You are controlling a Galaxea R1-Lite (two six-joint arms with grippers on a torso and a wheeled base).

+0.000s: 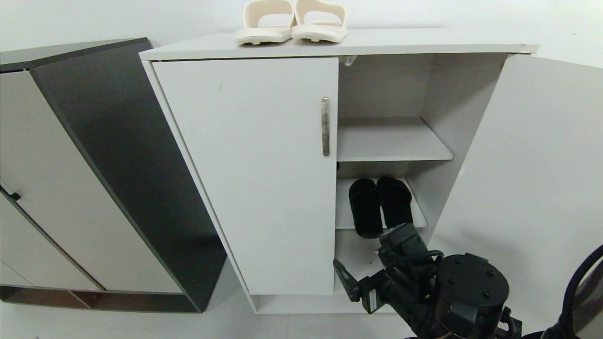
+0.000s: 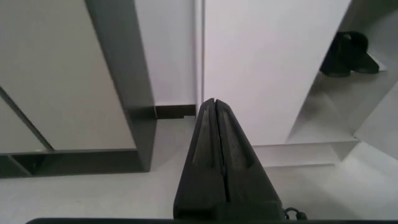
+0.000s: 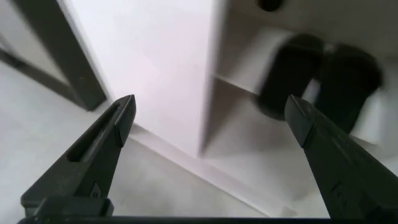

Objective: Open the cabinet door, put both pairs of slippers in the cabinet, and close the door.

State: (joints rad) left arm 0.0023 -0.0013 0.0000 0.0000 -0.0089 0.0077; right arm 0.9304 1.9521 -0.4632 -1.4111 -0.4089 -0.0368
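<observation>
A cream pair of slippers (image 1: 292, 23) rests on top of the white cabinet (image 1: 424, 44). Its right door (image 1: 541, 179) is swung open; its left door (image 1: 249, 174), with a metal handle (image 1: 325, 126), is closed. A black pair of slippers (image 1: 380, 203) (image 3: 323, 78) (image 2: 348, 55) lies on the lower shelf inside. My right gripper (image 1: 365, 249) (image 3: 210, 106) hangs open just in front of and below that shelf, holding nothing. My left gripper (image 2: 214, 109) is shut and empty, low in front of the closed door.
A second cabinet (image 1: 118, 155) with a dark side panel stands close on the left. The upper shelf (image 1: 391, 143) in the open compartment holds nothing. Pale floor (image 2: 93, 193) lies in front of both cabinets.
</observation>
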